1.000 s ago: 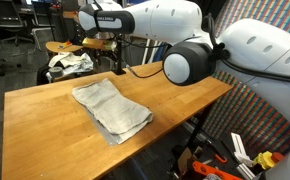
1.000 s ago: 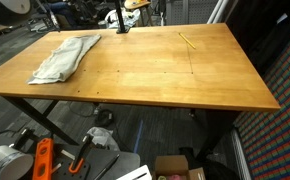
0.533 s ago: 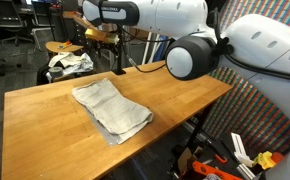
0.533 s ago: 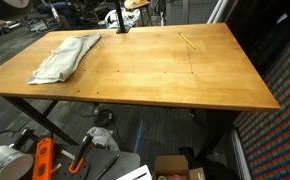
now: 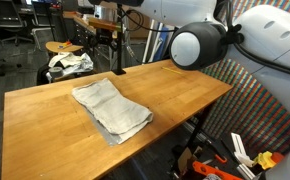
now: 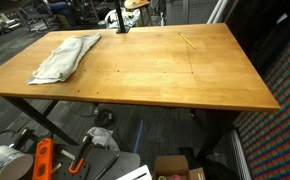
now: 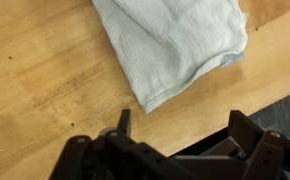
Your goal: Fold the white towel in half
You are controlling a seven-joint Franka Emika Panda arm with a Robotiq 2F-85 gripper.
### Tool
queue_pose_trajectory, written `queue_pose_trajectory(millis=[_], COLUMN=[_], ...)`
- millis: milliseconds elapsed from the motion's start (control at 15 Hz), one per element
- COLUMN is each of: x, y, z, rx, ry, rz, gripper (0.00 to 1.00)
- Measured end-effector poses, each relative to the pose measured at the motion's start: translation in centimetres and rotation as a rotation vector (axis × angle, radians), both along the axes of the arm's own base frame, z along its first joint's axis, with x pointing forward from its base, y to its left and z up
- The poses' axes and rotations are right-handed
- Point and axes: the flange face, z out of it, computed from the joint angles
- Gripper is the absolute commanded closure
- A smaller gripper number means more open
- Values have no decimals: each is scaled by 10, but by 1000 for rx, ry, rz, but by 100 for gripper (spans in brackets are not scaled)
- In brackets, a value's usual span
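Observation:
The white towel lies folded and rumpled on the wooden table, near one end; it also shows in the other exterior view. In the wrist view the towel fills the top, its folded corner pointing toward my gripper. The gripper is open and empty, well above the table, with one dark finger on each side. In an exterior view the gripper hangs high over the table's far edge.
A black post stands at the table's far edge. A thin yellow stick lies on the table. A stool with cloths stands beyond the table. Tools lie on a small dark table beside the wooden one. The table edge shows in the wrist view.
My arm has risen, carrying the gripper up and away from the towel. The towel has not moved.

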Motion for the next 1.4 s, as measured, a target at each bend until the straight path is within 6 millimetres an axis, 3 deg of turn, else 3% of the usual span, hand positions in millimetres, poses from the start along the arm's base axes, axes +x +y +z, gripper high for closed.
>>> queue_pose_trajectory(millis=[467, 867, 1133, 1400], x=[-26, -15, -9, -8], y=[9, 4, -11, -13], z=[-2, 3, 2, 2], rx=[-39, -69, -67, -65], ry=[155, 61, 34, 32], rz=[341, 505, 519, 521], gripper=[0, 0, 0, 0])
